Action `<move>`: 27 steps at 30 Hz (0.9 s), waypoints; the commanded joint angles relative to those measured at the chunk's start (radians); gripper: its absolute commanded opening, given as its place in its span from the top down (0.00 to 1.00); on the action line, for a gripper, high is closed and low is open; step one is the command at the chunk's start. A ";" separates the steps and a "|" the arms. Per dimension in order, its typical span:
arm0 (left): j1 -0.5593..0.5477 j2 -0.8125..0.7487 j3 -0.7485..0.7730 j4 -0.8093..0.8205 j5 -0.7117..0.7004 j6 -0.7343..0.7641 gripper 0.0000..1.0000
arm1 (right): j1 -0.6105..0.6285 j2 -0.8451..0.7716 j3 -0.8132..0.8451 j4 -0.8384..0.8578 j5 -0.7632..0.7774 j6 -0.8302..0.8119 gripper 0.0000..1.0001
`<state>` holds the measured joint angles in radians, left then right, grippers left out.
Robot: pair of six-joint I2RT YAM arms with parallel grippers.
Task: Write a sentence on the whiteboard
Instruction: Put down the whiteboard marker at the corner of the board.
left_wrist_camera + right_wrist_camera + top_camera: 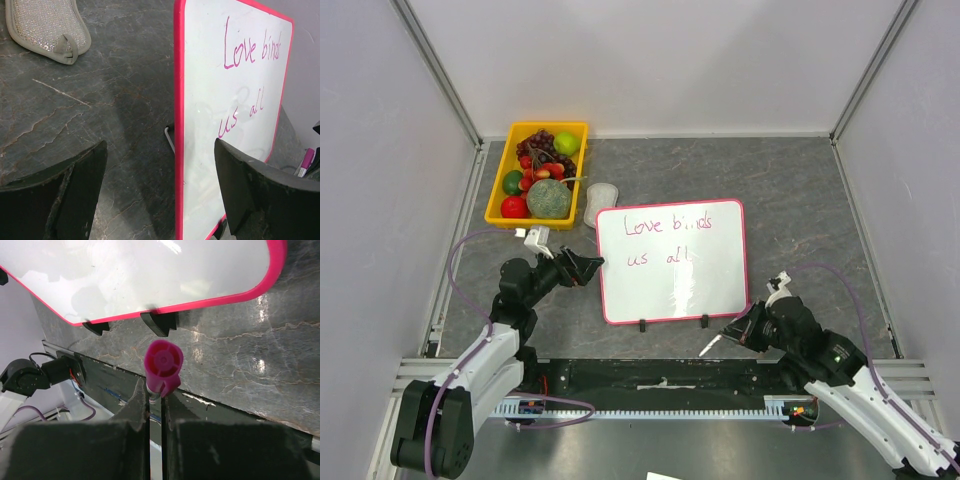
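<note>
One whiteboard point(672, 290), one sentence point(668, 226), one marker point(162, 363). Whiteboard just right of released left jaws, ahead of right jaws gripping marker.

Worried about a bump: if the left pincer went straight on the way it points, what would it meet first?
The whiteboard: its pink side edge lies straight ahead, between the fingers of the open left pincer. How far off is hard to judge, but only table shows in between.

2 arms point(480, 360): white links, black joints, purple cables point(453, 268).
</note>
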<state>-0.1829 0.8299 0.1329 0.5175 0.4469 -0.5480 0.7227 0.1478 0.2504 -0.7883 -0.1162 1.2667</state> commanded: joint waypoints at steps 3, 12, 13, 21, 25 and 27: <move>0.000 0.003 -0.004 0.026 -0.002 0.048 0.08 | -0.002 -0.036 -0.020 0.006 -0.016 0.083 0.99; 0.000 0.005 -0.004 0.026 0.001 0.046 0.08 | -0.002 -0.059 -0.053 0.003 -0.025 0.138 0.97; 0.000 0.005 -0.004 0.027 0.001 0.048 0.08 | 0.000 -0.060 -0.057 0.003 -0.026 0.146 0.97; 0.000 0.005 -0.004 0.029 0.001 0.048 0.08 | -0.002 -0.086 -0.085 0.000 -0.020 0.191 0.92; 0.000 0.003 -0.004 0.029 0.001 0.046 0.08 | 0.000 -0.088 -0.091 0.001 -0.014 0.201 0.87; -0.003 0.006 -0.004 0.027 0.003 0.045 0.08 | 0.000 -0.093 -0.091 0.001 -0.007 0.201 0.83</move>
<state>-0.1829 0.8330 0.1329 0.5175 0.4473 -0.5476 0.7227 0.0708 0.1738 -0.7872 -0.1349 1.4418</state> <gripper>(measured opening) 0.917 0.148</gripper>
